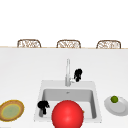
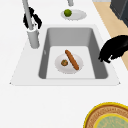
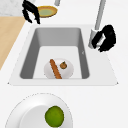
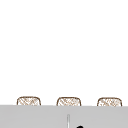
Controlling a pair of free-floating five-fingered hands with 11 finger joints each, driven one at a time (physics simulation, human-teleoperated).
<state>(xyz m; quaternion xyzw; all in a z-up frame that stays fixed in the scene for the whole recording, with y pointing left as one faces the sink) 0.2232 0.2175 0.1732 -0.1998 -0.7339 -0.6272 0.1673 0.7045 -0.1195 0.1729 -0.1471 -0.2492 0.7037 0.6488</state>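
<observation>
Black right hand [image 3: 106, 38] curled beside faucet [image 3: 98, 23], left hand [image 1: 43, 106] curled holding nothing at sink [image 1: 40, 91] rim, red ball [image 1: 67, 114] in front

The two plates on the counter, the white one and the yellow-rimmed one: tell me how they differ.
The white plate sits to the right of the sink; the yellow-rimmed plate sits to its left. The white plate carries a green fruit; the yellow-rimmed plate carries nothing. The white plate is plain, while the yellow-rimmed plate has a brown band and a greenish centre. Both are round and lie flat on the counter.
</observation>
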